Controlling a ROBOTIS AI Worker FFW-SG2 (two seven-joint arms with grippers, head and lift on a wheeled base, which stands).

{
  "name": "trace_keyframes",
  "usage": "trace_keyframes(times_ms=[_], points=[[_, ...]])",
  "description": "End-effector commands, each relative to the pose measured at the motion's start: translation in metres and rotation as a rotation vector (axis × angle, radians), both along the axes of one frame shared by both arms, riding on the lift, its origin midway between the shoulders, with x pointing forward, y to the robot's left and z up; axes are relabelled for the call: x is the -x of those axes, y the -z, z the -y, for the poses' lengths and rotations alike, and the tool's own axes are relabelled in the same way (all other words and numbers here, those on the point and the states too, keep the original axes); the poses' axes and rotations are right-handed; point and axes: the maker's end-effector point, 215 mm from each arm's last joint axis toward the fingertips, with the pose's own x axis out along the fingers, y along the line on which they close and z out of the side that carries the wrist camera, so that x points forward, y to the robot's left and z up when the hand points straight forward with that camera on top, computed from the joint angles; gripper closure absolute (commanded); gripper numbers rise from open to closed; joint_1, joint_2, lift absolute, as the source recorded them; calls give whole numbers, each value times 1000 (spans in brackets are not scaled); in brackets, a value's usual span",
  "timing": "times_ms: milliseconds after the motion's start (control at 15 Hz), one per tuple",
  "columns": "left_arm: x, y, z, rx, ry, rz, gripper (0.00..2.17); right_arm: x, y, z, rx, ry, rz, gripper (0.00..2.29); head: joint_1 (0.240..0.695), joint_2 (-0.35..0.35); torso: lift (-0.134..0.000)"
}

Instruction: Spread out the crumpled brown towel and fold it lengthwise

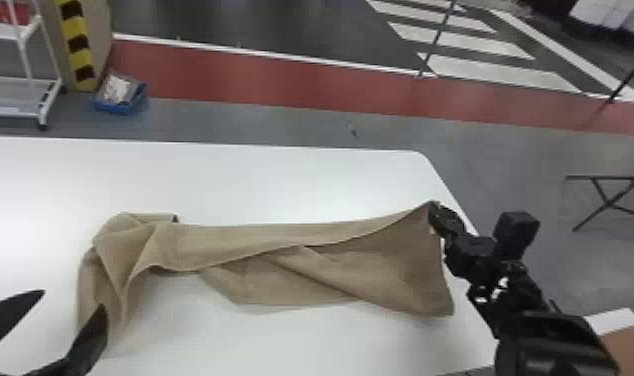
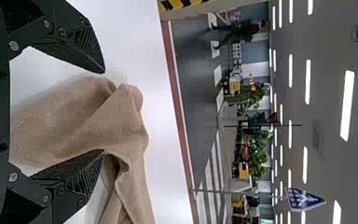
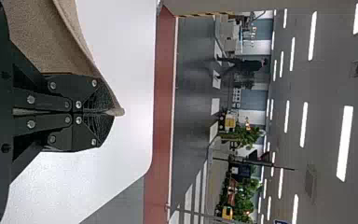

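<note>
no words, labels or numbers legible. signs noted: blue sign (image 2: 305, 199) with white border and white marks, mounted on a pole (image 2: 237, 192) in the background of the left wrist view; print too small to read. yellow-and-black warning stripes (image 1: 76, 27) on a post, upper left of the head view; white crossing stripes (image 1: 491, 72) on the floor, upper right.

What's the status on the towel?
Right tool shut on the towel's far right corner. Left tool open beside its bunched left end. Nothing seen blocking.
</note>
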Motion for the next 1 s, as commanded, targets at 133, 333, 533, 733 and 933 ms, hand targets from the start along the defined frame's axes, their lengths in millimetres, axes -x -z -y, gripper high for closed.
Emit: trace_keyframes(times_ms=[133,333,533,733,933], points=[[24,32,10,10,46,-85,340,2,-1,2,-1,1,7,1531,695,-345,-124],[29,58,12,-34,61,-128,397,2,-1,2,-8,1,14,1531,695,-350,-124],[25,76,6,-34,43,-160,522,2,-2,-1,-11,-4,18,1531,695,-350,-124],[24,88,3,-41,38,-177,522,2,-1,-2,-15,-7,18,1531,695,-348,-124],[21,90,1,-43,32,-178,525,1,-6,-4,-15,-11,29,1531,695,-345,-124]])
